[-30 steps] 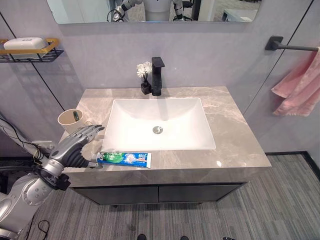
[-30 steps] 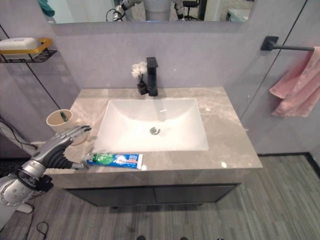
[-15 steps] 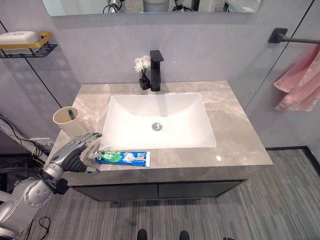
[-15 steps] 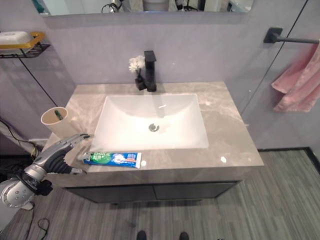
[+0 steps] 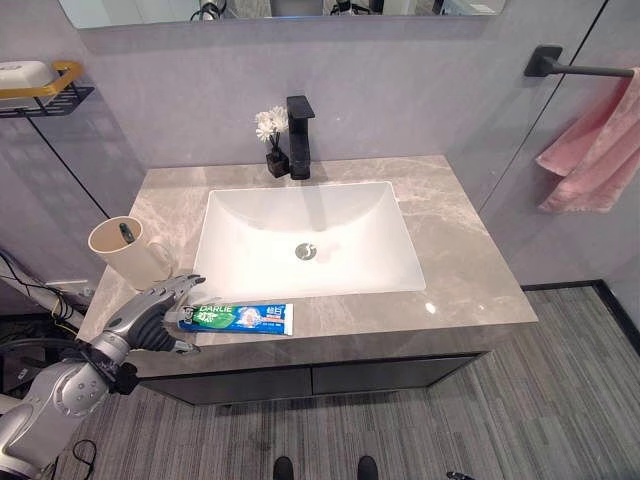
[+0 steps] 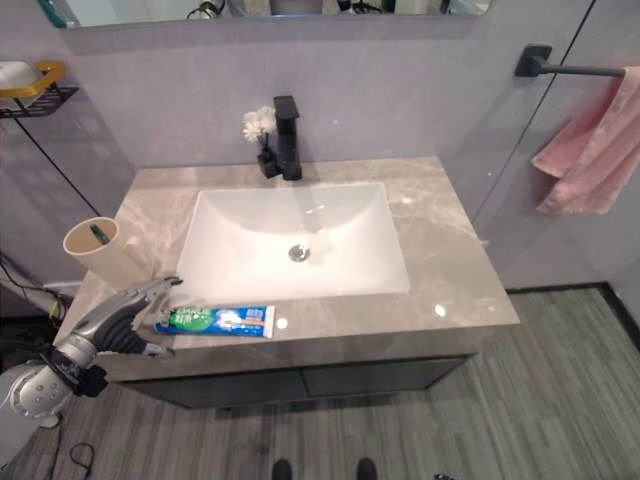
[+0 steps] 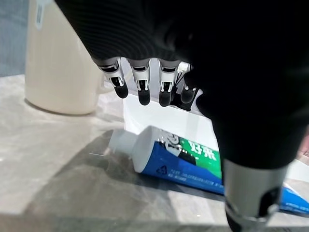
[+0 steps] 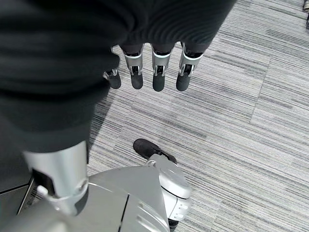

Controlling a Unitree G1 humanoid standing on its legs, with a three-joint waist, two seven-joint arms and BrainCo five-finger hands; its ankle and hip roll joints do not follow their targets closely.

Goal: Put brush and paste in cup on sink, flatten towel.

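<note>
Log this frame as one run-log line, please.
left hand: open, over cap end of toothpaste | toothpaste: flat on counter | cup: holds brush | towel: bunched on bar | right hand: idle above floor

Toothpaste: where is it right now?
The toothpaste lies flat on the counter's front edge, before the sink, cap end by the left hand, near the cup.

You are looking at a bathroom. Just beyond the left hand (image 5: pixel 150 318) sits a white sink (image 5: pixel 308 240) in a grey marble counter (image 5: pixel 460 270), with a black faucet (image 5: pixel 299 150) and mirror (image 5: pixel 280 8) farther back, and a pink towel (image 5: pixel 590 155) on a wall bar far across.
</note>
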